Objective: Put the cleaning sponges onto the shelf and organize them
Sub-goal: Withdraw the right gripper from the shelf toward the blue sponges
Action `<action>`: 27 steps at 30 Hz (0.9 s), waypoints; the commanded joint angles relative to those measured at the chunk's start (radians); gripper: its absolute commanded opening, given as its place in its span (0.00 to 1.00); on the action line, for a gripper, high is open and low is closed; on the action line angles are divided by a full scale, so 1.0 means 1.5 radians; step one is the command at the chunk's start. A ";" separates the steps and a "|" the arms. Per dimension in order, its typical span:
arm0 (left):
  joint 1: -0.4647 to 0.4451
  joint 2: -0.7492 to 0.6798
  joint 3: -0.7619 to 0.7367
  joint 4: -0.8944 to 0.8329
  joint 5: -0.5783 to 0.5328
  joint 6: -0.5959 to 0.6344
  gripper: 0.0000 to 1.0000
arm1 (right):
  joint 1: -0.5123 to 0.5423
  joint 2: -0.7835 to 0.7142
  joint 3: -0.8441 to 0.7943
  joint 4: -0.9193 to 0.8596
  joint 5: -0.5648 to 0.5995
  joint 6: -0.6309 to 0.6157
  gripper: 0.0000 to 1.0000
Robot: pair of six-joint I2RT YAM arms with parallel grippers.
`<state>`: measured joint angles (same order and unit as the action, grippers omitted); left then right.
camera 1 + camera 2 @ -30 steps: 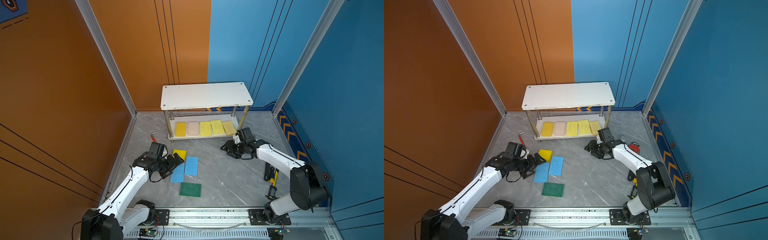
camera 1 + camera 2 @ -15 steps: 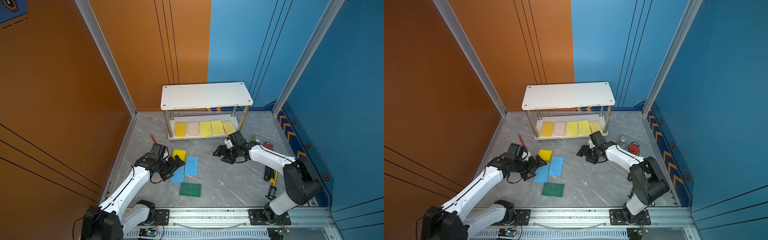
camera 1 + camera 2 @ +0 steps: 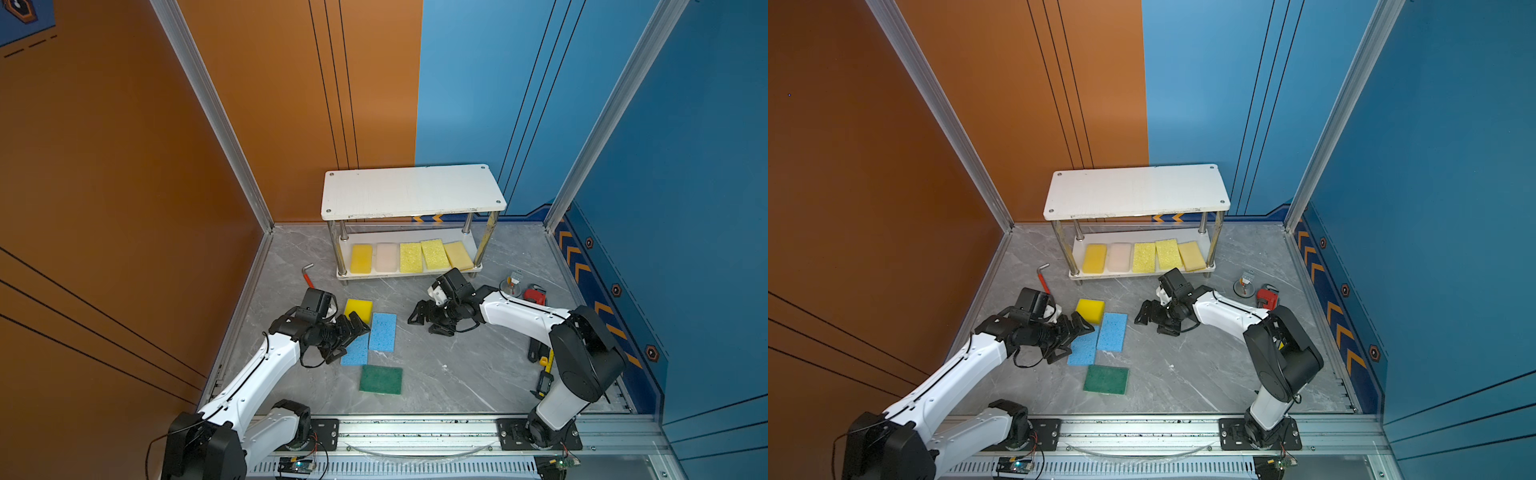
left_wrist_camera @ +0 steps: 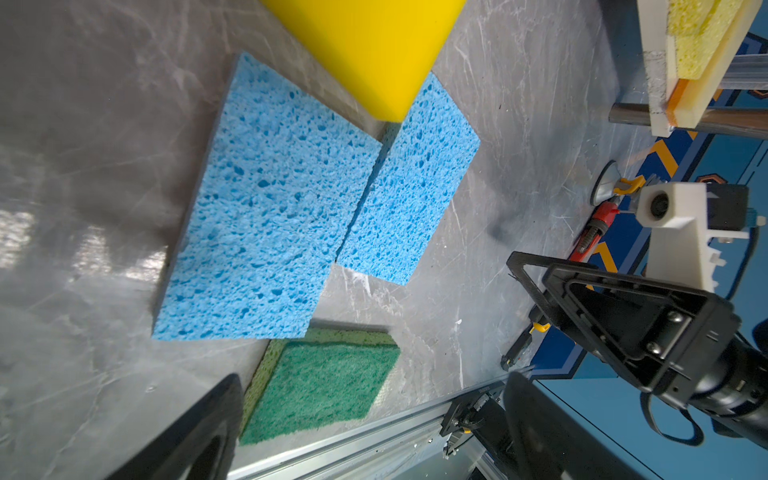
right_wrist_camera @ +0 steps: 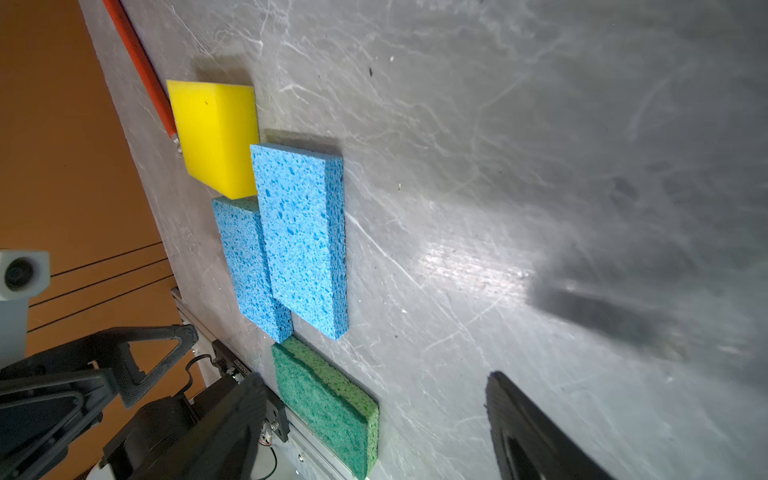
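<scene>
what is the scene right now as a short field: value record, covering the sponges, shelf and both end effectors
shelf: two tiers, no sponges on top
lower tier, row: bright yellow sponge, cream-pink sponge, pale yellow sponge, second pale yellow sponge, tan sponge
floor: yellow block sponge, blue sponge touching second blue sponge, dark green sponge
left end effector: open, empty, over second blue sponge
right end effector: open, empty, over floor
other: hex key left of shelf
</scene>
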<state>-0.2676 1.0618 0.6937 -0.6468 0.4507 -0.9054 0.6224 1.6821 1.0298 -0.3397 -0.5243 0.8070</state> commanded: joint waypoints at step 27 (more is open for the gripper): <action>0.050 -0.023 -0.033 -0.006 0.033 0.007 0.98 | 0.044 0.096 0.107 -0.019 -0.016 -0.015 0.92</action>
<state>-0.2016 1.0332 0.6559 -0.6468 0.4767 -0.9051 0.6785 1.8042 1.1580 -0.3416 -0.5293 0.8070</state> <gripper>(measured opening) 0.981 0.927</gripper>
